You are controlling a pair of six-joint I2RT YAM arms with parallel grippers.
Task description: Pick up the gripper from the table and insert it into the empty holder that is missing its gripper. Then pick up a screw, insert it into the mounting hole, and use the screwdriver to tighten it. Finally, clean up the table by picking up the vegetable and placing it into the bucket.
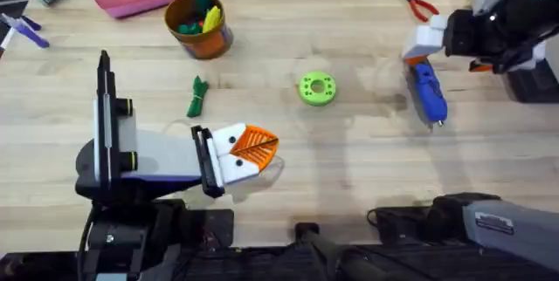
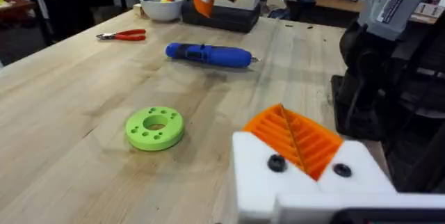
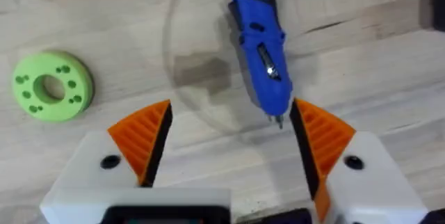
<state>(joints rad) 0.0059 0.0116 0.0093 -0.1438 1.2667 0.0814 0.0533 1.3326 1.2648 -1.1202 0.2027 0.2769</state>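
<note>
The right gripper (image 3: 226, 137) is held wide open and empty above the table (image 1: 349, 159); the screwdriver (image 3: 259, 57) is seen lying flat just beyond and between its fingertips. The left gripper (image 1: 253, 146) is shown with its orange pads (image 2: 295, 137) pressed together, nothing being grasped.
</note>
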